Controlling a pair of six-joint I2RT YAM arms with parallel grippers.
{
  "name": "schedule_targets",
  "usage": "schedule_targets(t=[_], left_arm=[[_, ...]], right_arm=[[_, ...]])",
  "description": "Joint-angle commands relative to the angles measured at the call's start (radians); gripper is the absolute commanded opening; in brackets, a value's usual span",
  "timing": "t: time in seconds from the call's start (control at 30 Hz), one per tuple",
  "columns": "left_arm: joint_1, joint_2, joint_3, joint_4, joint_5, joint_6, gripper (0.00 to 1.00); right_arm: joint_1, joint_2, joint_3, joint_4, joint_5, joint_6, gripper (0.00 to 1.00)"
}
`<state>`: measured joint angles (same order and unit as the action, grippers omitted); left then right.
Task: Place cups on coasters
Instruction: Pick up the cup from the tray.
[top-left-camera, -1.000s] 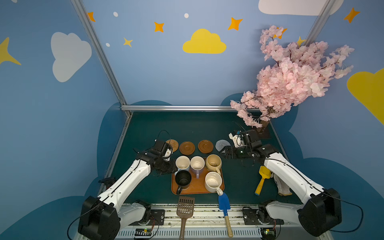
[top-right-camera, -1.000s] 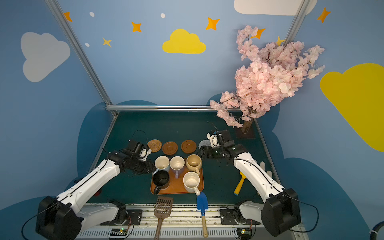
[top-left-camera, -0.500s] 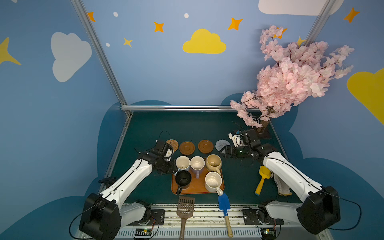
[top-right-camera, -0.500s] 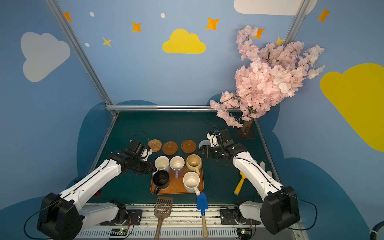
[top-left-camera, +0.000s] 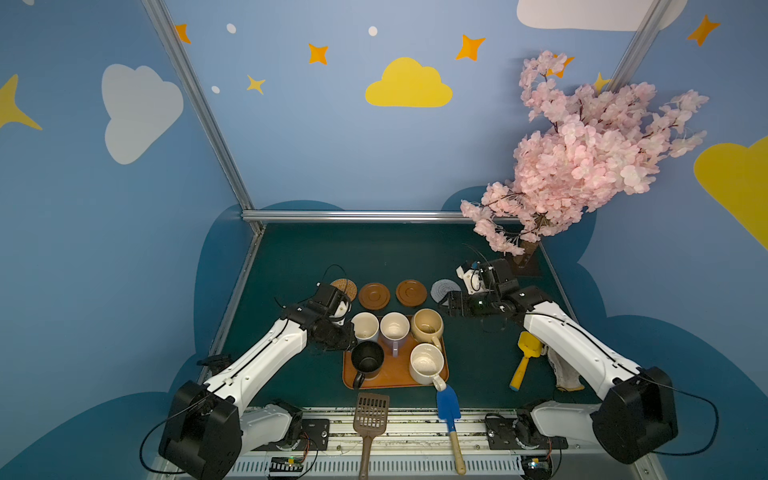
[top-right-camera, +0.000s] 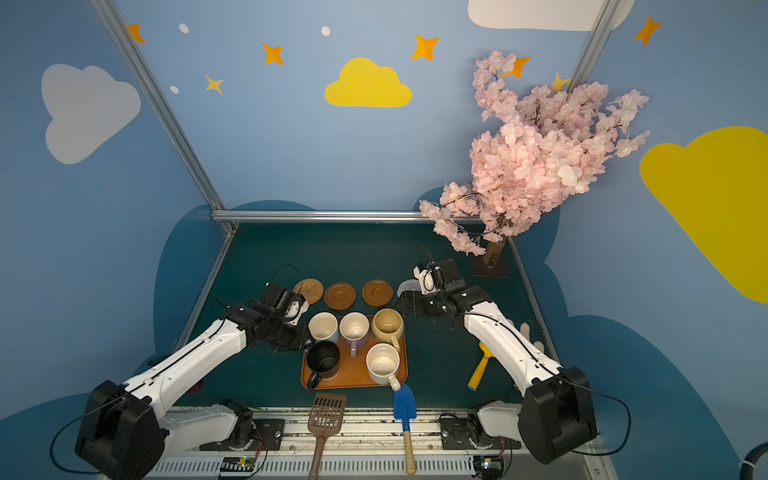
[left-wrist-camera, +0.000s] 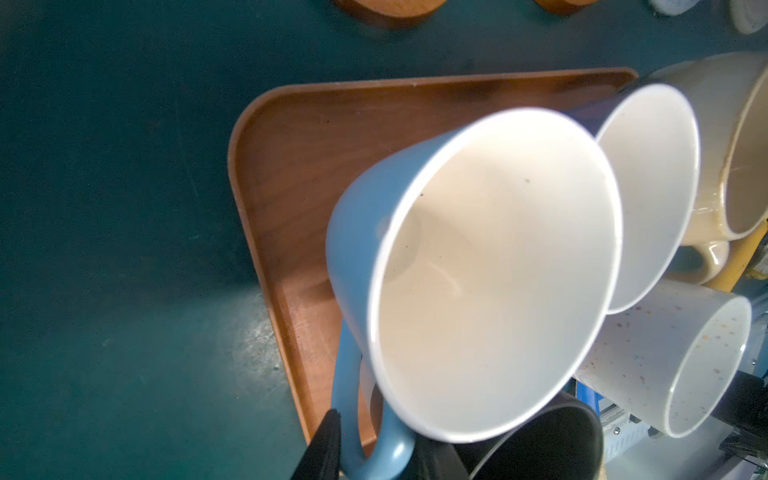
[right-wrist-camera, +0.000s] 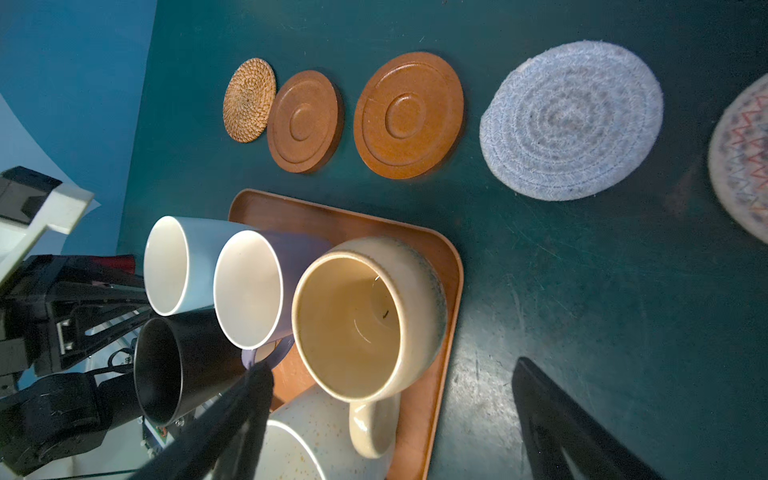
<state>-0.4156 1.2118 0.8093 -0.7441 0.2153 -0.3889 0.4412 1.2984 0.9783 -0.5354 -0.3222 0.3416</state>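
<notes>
On the green tabletop (top-left-camera: 374, 257), the left gripper (left-wrist-camera: 374, 444) has been edged nearer the orange tray (left-wrist-camera: 291, 137) — its fingers are narrowed about the handle of the light blue mug (left-wrist-camera: 357, 232) at the tray's corner, grip uncertain. The right gripper (right-wrist-camera: 392, 370) is held wide, empty. Five mugs (top-left-camera: 394, 328) are counted on the tray, five coasters (right-wrist-camera: 409, 116) beyond it.

White arms (top-left-camera: 266, 353) with bulky black joints (top-left-camera: 199, 432).
</notes>
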Motion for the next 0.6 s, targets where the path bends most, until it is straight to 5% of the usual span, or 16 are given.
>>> schedule_targets(t=[0.0,0.57], left_arm=[[-0.011,0.028,-0.012,0.013,-0.038,0.005,0.31],[-0.032,0.035,0.005,0.004,-0.09,0.025,0.27]], right_arm=[[0.004,0.016,0.025,0.008,0.004,0.013,0.9],[0.003,0.039,0.035,0.008,0.006,0.012,0.9]])
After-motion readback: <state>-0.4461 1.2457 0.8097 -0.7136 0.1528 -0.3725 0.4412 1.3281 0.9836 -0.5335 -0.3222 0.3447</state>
